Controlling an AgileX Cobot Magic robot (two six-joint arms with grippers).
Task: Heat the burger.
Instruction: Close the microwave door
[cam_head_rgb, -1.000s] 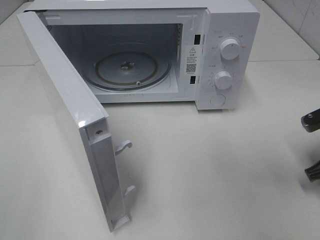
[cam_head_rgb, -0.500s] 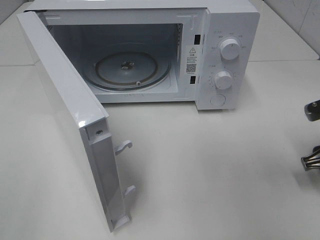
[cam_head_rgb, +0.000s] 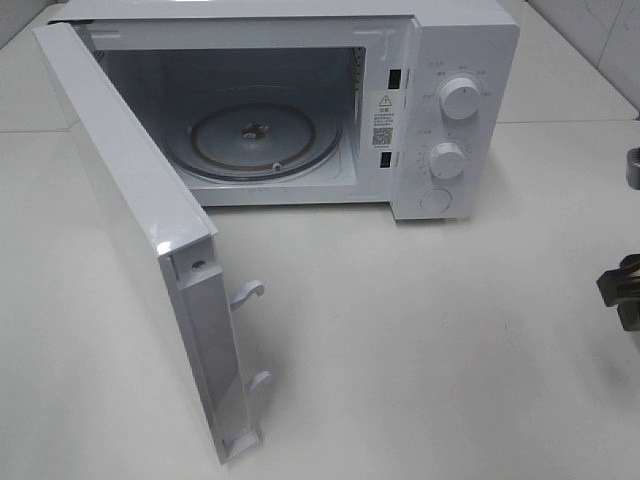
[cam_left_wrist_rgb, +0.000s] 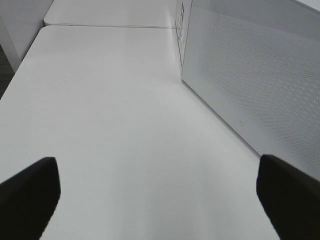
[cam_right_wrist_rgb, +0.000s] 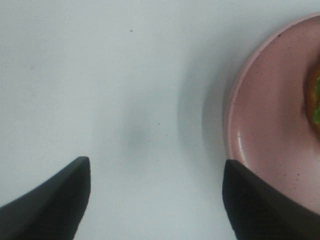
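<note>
While the microwave (cam_head_rgb: 300, 110) is left with its door (cam_head_rgb: 140, 240) swung wide and its glass turntable (cam_head_rgb: 255, 140) bare, the right gripper (cam_right_wrist_rgb: 155, 195) has been moved further up along the 3 o'clock edge of the high view than a second ago, and only its dark tips are now seen there. In the same second its jaws have stayed spread; they are seen apart and grasping nothing, hung over the white table (cam_head_rgb: 420, 340) with a pink plate (cam_right_wrist_rgb: 270, 125) just beside one tip. At the plate's far side a brown sliver with green, taken to be the burger (cam_right_wrist_rgb: 315, 100), is cut off by the frame edge. Fetching the plate is judged to be the step in hand; nothing has been loaded yet. The left gripper (cam_left_wrist_rgb: 160, 195) is seen released wide, empty, near the door's outer face. Counted: one microwave, one turntable, two dials (cam_head_rgb: 460, 98), one round button (cam_head_rgb: 436, 201), one plate, one burger, two grippers.
</note>
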